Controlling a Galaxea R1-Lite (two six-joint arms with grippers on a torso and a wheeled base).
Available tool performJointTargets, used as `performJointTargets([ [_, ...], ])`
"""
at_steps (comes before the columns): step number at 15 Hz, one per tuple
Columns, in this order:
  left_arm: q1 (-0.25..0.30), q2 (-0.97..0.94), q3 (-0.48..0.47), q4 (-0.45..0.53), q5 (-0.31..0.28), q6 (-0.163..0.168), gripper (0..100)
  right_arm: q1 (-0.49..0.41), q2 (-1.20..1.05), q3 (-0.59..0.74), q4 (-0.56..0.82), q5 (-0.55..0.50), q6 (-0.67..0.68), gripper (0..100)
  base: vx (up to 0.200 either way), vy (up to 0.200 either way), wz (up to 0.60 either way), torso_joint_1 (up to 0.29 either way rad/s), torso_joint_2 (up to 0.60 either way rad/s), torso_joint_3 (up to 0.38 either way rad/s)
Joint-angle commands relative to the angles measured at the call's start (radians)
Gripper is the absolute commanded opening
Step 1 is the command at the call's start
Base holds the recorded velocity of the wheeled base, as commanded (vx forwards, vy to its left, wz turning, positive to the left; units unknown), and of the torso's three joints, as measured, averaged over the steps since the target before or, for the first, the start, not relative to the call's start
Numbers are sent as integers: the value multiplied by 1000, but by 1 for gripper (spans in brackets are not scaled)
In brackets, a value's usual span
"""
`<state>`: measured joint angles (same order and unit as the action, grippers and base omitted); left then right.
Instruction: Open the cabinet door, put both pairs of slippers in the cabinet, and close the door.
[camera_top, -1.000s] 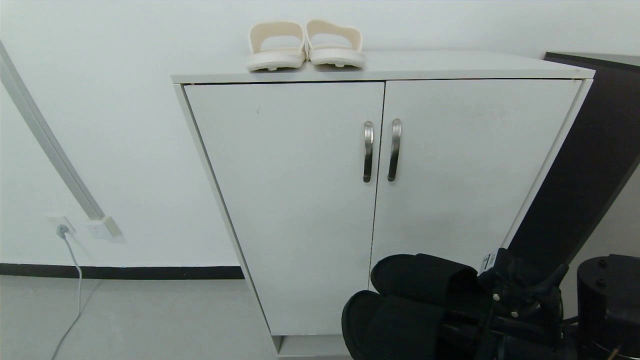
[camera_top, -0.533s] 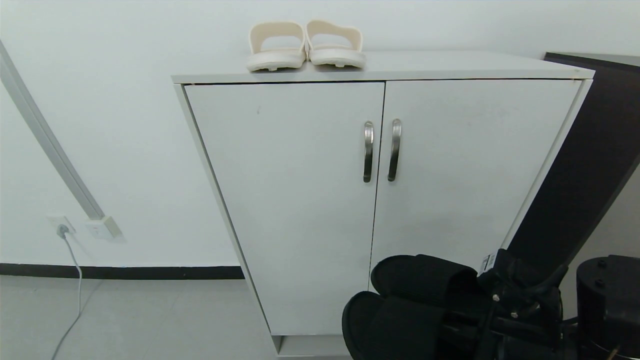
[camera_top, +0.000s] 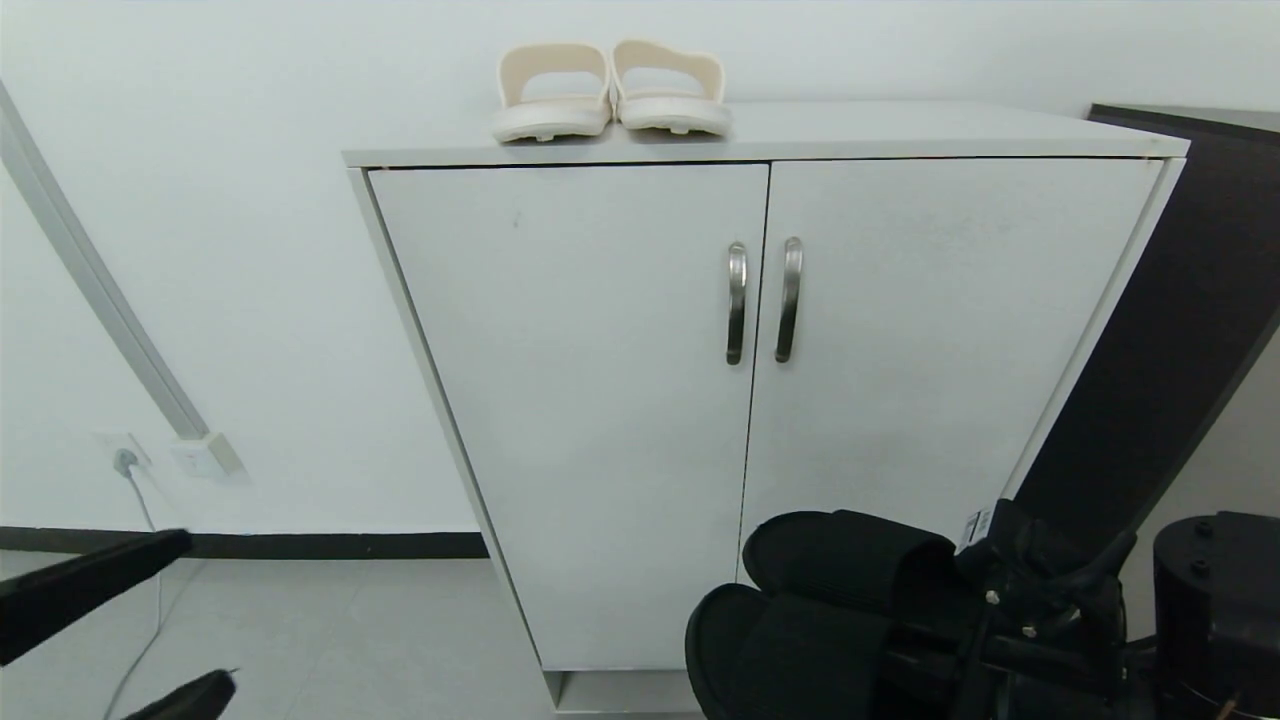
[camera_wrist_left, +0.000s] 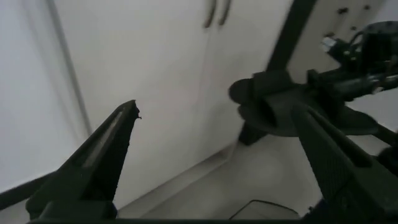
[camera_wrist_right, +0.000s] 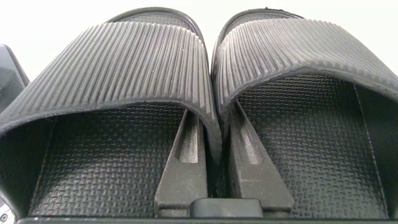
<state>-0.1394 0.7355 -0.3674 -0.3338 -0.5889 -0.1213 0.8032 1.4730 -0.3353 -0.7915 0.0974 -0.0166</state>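
The white cabinet (camera_top: 580, 420) stands with both doors shut, its two metal handles (camera_top: 736, 302) side by side at the middle. A cream pair of slippers (camera_top: 610, 95) rests on its top. Low at the cabinet's right front, a black pair of slippers (camera_top: 830, 600) hangs in my right gripper (camera_wrist_right: 216, 121), which is shut on the pair's two inner walls. My left gripper (camera_top: 205, 610) is open and holds nothing, low to the left of the cabinet and apart from it. In the left wrist view its fingers (camera_wrist_left: 106, 155) frame the cabinet front and the black slippers (camera_wrist_left: 273, 106).
A wall socket with a plugged-in cable (camera_top: 125, 462) and a slanted cable duct (camera_top: 90, 280) are on the wall to the left. A dark panel (camera_top: 1180, 300) flanks the cabinet's right side. Grey floor (camera_top: 350, 640) lies open to the left of the cabinet.
My left gripper has come into the head view at the lower left. The right gripper with the black slippers, the cabinet and the cream slippers have not moved.
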Motion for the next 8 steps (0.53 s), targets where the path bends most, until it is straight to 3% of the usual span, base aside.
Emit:
performJointTargets([
  [1,-181,265,-139,-57,-15,-6,100,1,4,-1,0,1,0,0,0,0,0,0,0,0],
  [5,-425,476,-300,-91,121,-11,100,1,7,-1,0,1,0,0,0,0,0,0,0,0],
  [6,-473,536,-335,-134,135,-14,100,1,7,-1,0,1,0,0,0,0,0,0,0,0],
  [8,-526,644,-389,-225,139,-54,100,1,7,-1,0,1,0,0,0,0,0,0,0,0],
])
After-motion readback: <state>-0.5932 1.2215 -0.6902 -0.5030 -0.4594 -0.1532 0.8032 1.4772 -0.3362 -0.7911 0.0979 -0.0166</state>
